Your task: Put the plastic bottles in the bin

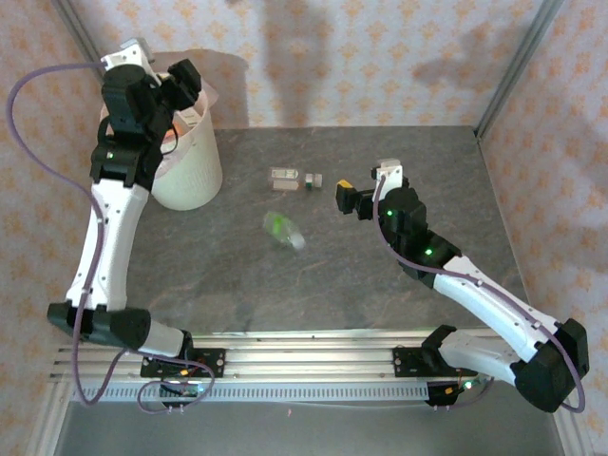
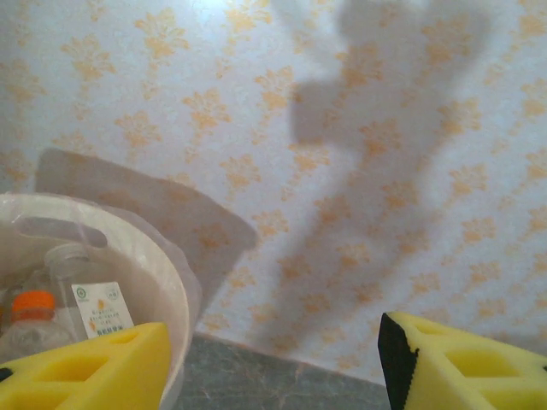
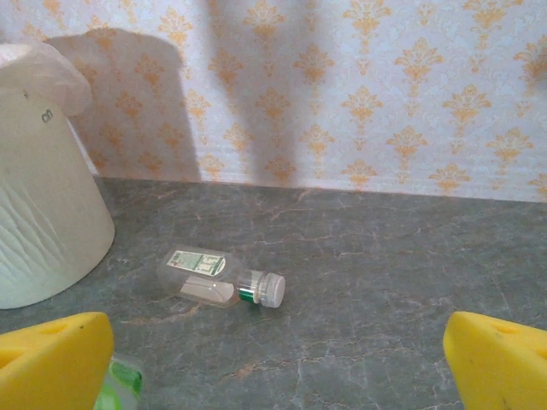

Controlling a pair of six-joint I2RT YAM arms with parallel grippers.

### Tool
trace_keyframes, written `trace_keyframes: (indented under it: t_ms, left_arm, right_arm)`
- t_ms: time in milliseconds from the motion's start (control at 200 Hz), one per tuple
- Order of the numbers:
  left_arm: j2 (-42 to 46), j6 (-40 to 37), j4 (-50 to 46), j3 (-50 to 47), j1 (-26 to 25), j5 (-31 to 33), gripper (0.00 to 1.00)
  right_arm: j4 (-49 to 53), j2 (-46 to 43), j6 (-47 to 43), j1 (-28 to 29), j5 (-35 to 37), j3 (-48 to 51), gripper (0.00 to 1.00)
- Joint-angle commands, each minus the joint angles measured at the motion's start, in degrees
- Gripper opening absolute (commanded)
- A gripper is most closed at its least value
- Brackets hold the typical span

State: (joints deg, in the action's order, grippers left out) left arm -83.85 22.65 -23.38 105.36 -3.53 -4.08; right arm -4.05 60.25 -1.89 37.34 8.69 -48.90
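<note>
Grey marble-look desk [image 1: 332, 294], cream wallpaper [image 1: 380, 57] with an orange flowery print, metal rail [image 1: 313, 366] along the near edge.

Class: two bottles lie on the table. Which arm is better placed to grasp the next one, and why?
The right. The right pincer, open, sits close beside the clear bottle and the green bottle; the left pincer hangs over the bin, farther from both.
</note>
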Motion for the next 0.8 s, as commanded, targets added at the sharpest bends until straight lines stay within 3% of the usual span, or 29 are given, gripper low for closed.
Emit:
trace_keyframes:
  t_ms: [0, 65, 170, 240, 380, 605, 796]
  left_arm:
    - [-3.03, 3.85, -5.13, 1.06, -0.09, -7.64, 0.72]
    - [-2.84, 4.63, -6.17, -2.45, -1.8, -9.63, 0.77]
    - [-0.24, 5.31, -8.98, -10.52, -6.01, -3.6, 0.9]
    - [2.62, 7.56, -8.48, -17.39, -6.81, -2.87, 0.95]
    - [8.41, 16.12, -6.6, -30.63, -7.86, -2.17, 1.0]
    - [16.05, 22.14, -7.26, -43.74, -8.39, -0.68, 1.0]
    - [20.97, 22.78, -10.47, -47.52, -8.51, 1.11, 1.0]
  right_arm:
    - [-1.31, -0.49, 1.86, -0.04, 0.92, 1.29, 0.99]
    - [0.13, -0.1, 1.6, -0.13, -6.3, 2.29, 0.99]
    - [-0.08, -0.05, 3.35, 0.91, -21.87, 6.63, 0.99]
    - [1.88, 0.81, 0.47, 4.78, -26.37, 8.8, 0.99]
    - [3.14, 9.12, -2.09, 9.13, -26.76, 8.1, 0.99]
    - [5.15, 26.07, -5.99, 19.12, -31.12, 4.69, 0.99]
    - [5.81, 32.83, -8.8, 22.15, -24.1, 3.33, 0.99]
